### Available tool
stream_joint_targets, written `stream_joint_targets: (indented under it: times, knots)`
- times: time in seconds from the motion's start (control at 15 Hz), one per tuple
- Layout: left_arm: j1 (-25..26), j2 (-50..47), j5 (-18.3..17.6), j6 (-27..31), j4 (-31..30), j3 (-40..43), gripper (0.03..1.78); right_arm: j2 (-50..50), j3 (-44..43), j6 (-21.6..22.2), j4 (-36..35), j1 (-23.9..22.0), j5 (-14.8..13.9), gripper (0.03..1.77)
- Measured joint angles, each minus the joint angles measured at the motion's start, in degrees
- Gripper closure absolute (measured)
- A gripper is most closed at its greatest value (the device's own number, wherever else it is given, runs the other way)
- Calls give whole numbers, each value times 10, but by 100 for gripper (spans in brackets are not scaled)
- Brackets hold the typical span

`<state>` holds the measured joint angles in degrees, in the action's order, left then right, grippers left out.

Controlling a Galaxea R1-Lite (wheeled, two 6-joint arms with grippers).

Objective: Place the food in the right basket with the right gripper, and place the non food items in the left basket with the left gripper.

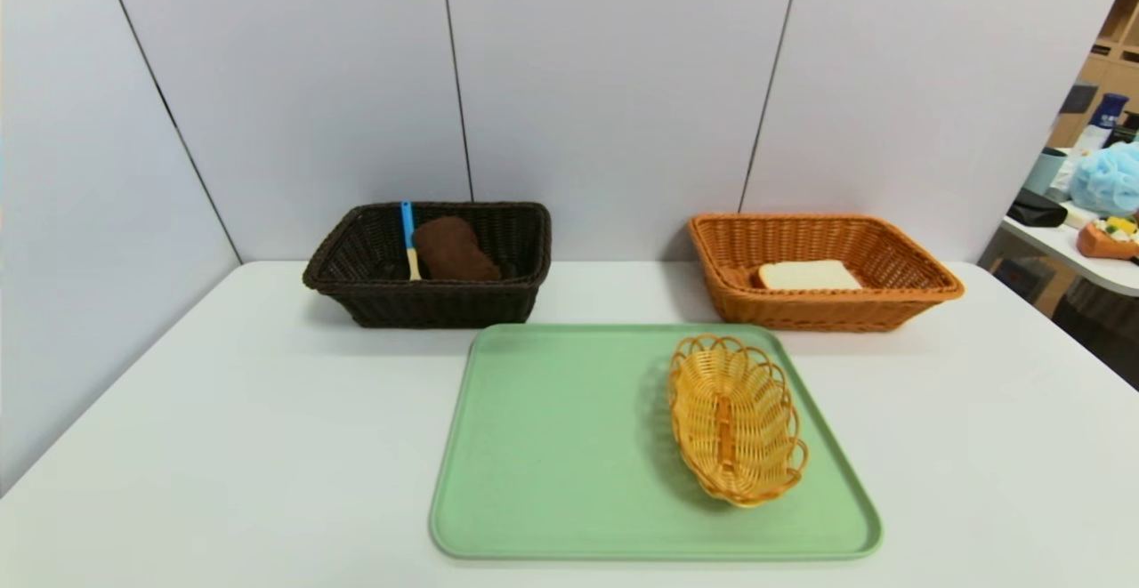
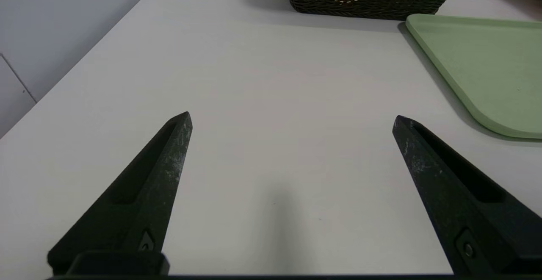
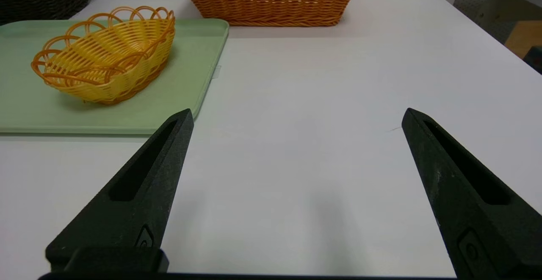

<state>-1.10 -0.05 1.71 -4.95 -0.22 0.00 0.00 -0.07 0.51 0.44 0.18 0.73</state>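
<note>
The small yellow wicker basket [image 1: 735,417] lies on the green tray's [image 1: 552,446] right side, long axis front-to-back, nearer the right end effector [image 3: 296,119]; both it and the left end effector [image 2: 292,119] hover spread apart over bare bench [image 1: 222,446].

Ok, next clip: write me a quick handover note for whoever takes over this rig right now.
Left gripper: open, holding nothing, low over bare table left of the tray.
Right gripper: open, holding nothing, over the table right of the tray.
Dark basket, back left: holds a blue-handled tool and a brown item.
Orange basket, back right: holds a bread slice.
Tray: only a small yellow wicker basket, with nothing in it.
Done: everything sortable seems to be in a basket already.
Left: probably nothing, unless the wicker basket counts as non-food for the left gripper.
</note>
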Motion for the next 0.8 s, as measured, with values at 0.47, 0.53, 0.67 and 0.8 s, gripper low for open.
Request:
stream_joint_targets:
  times: [0.47, 0.53, 0.67, 0.8]
  knots:
    - [0, 0, 0, 0, 0, 0, 12, 0, 0, -1, 0, 0, -3, 10]
    - [0, 0, 0, 0, 0, 0, 12, 0, 0, -4, 0, 0, -3, 10]
    - [0, 0, 0, 0, 0, 0, 12, 0, 0, -2, 0, 0, -2, 10]
    - [0, 0, 0, 0, 0, 0, 12, 0, 0, 11, 0, 0, -6, 10]
